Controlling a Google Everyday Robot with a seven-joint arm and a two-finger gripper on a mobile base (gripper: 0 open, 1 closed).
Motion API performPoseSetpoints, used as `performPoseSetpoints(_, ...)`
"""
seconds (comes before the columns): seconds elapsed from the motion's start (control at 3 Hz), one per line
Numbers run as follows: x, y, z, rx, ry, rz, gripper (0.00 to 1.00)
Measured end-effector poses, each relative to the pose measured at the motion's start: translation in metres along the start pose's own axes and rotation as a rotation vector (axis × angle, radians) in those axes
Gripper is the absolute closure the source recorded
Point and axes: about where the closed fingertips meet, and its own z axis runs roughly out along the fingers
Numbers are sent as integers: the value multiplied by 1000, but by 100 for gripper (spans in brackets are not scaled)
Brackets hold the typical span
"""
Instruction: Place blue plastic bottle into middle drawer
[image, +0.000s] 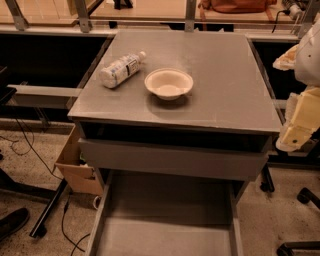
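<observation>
The blue plastic bottle (121, 68) lies on its side at the back left of the grey cabinet top (225, 90), its white cap pointing right and away. The middle drawer (165, 220) is pulled out wide at the bottom of the view, showing a flat grey floor and thin side walls. My gripper (296, 131) hangs at the right edge of the view, beside the cabinet's right front corner, far from the bottle and holding nothing that I can see.
A round cream bowl (169, 83) stands on the cabinet top just right of the bottle. A plain grey drawer front (170, 160) sits above the open drawer. A cardboard box (75, 165) and cables lie on the floor at left. Chair wheels (305, 195) are at right.
</observation>
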Motion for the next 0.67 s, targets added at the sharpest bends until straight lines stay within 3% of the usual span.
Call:
performPoseSetpoints(0.33,0,0,0,0,0,0,0)
performPoseSetpoints(0.67,-21,-4,-1,6,-85,-8,0)
